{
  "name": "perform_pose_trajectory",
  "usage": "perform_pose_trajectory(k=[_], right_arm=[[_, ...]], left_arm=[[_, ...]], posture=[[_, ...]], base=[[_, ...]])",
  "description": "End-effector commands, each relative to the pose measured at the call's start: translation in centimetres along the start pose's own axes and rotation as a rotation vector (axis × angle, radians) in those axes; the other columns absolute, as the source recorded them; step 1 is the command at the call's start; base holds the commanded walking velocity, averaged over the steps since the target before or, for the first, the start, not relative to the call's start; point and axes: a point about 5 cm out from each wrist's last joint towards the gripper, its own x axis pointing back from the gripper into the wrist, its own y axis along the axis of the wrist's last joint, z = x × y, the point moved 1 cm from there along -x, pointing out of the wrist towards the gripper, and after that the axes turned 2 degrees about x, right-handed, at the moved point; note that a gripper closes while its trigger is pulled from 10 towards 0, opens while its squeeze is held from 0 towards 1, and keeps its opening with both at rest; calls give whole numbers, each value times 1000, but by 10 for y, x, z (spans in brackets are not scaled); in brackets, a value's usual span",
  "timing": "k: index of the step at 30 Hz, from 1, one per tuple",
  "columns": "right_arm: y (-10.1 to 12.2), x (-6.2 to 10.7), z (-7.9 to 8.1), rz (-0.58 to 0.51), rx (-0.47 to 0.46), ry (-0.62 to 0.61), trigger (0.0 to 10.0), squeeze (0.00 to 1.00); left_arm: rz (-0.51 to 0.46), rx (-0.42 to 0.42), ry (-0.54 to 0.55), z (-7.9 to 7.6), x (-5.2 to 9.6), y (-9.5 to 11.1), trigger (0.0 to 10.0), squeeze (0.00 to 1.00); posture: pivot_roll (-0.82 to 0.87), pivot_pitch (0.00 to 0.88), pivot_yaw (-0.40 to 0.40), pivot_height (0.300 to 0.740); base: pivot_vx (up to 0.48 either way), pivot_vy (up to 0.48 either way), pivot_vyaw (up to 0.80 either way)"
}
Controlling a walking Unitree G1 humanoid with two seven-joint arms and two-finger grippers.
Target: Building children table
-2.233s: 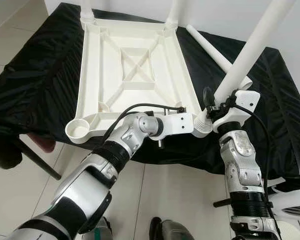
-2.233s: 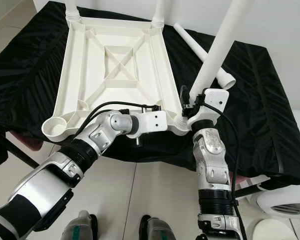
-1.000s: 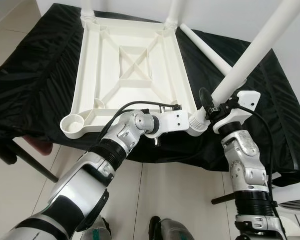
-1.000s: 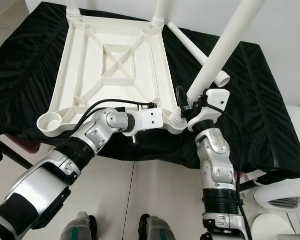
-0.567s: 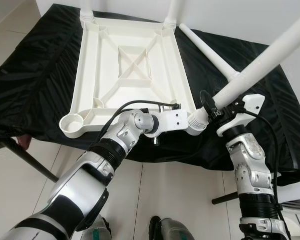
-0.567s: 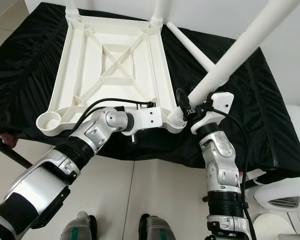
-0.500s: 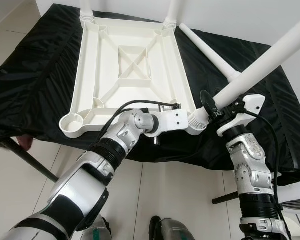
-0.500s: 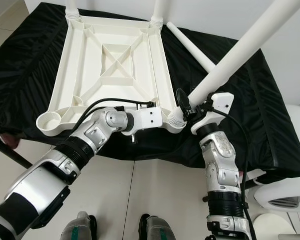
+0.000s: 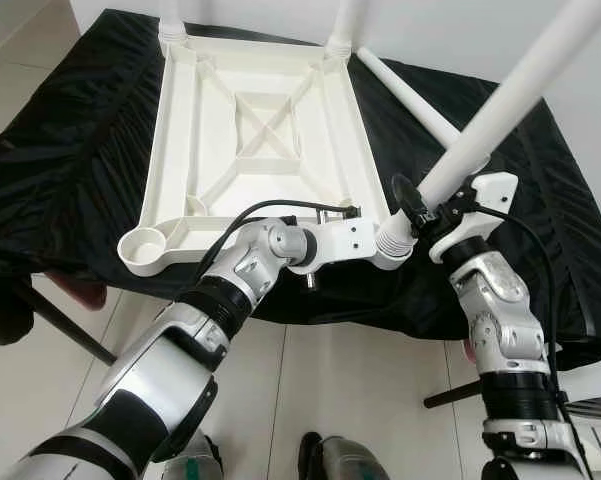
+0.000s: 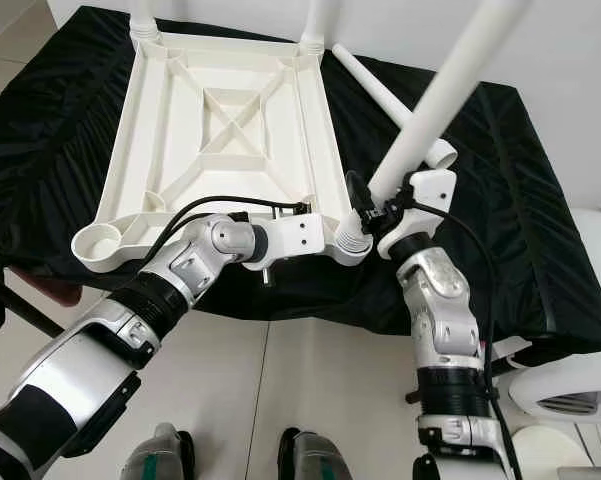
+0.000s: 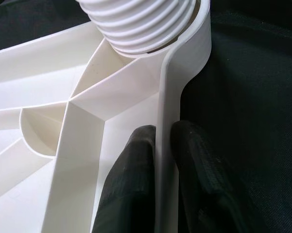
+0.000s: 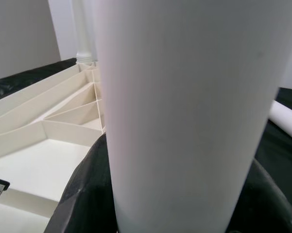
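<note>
The upturned white table frame (image 9: 260,140) lay on the black-draped tabletop (image 9: 70,150). The left end effector (image 11: 158,160) pinched the frame's rim, one finger on each side of the wall, just short of the threaded corner socket (image 9: 393,243). The right end effector (image 9: 428,212) was clamped round the white leg (image 9: 500,105), whose ribbed end sat in that socket, tilted away from upright. To seat it well, the leg probably needed bringing square to the frame before turning, with the left grip holding the rim steady. A spare leg (image 9: 410,100) lay beyond the right end effector, two legs already fitted at the far corners.
</note>
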Motion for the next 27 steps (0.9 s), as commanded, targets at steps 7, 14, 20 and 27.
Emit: perform_pose_trajectory(k=[7,14,20,27], right_arm=[[-34,10,2,174,-30,36,10000,0],[-34,16,0,181,-49,29,10000,0],[-33,18,-1,181,-57,32,10000,0],[-27,22,-9,190,-54,34,10000,0]], left_arm=[[3,1,30,1,-2,2,10000,0],[3,2,32,1,-2,2,10000,0],[3,1,32,1,-2,2,10000,0],[4,0,33,1,-2,2,10000,0]], posture=[[53,106,-75,740],[50,107,-74,740],[48,109,-73,740],[41,113,-72,740]], base=[[0,0,0],[0,0,0],[0,0,0],[0,0,0]])
